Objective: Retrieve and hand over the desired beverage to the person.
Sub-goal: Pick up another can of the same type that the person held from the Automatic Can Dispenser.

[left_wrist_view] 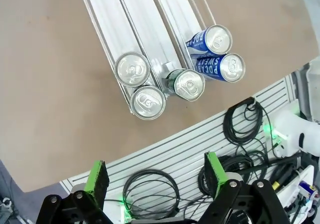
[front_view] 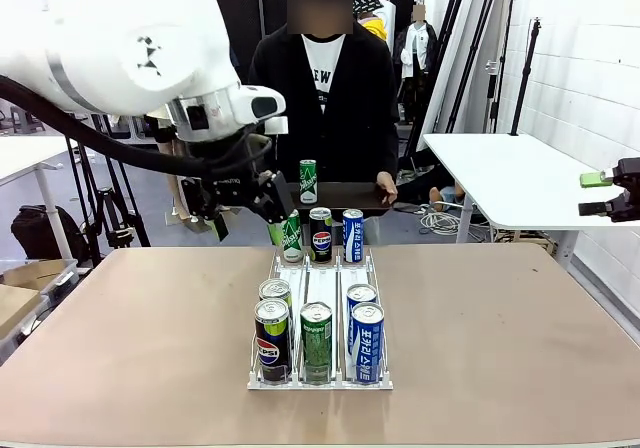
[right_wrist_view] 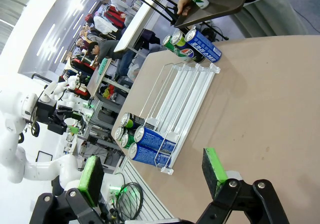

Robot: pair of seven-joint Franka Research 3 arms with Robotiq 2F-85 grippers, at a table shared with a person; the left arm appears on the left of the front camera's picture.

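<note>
So the tan worktop point(front_view: 500, 348) is being shared here, with the person point(front_view: 350, 88) in the black open jacket and white lettered tee being seen at the far side of it. The upper left of the front view is being taken up by the white left arm point(front_view: 110, 38), reaching in over the far-left end of the rack.

That white three-lane rack point(front_view: 322, 280) is being laid lengthwise down the middle of the worktop. A dark tray point(front_view: 350, 196) is being held by the person just past its far end, one hand point(front_view: 386, 185) being wrapped on the tray's edge.

The left pincer point(front_view: 245, 213) is being hung just beside the far-left lane. Whether the can there is being touched can't be told from the front. In its wrist view the left pincer point(left_wrist_view: 156, 176) is being held wide apart, green pads released, nothing between them. The right pincer point(front_view: 598, 194) is being parked well off at the right edge, away from the rack. It's also being held released and empty in its own view point(right_wrist_view: 152, 176).

Cans now:
- The lone green can point(front_view: 308, 181) is being carried upright on the tray, so it's over on the person's side.
- Three far cans are being lined up at the rack's far end: green point(front_view: 291, 238), Pepsi point(front_view: 320, 234), blue point(front_view: 353, 234).
- Five near cans are being bunched at the robot's end: a Pepsi can point(front_view: 271, 340), a dark green one point(front_view: 316, 343), a blue one point(front_view: 367, 343), plus two more right behind point(front_view: 275, 293) point(front_view: 360, 298).
</note>
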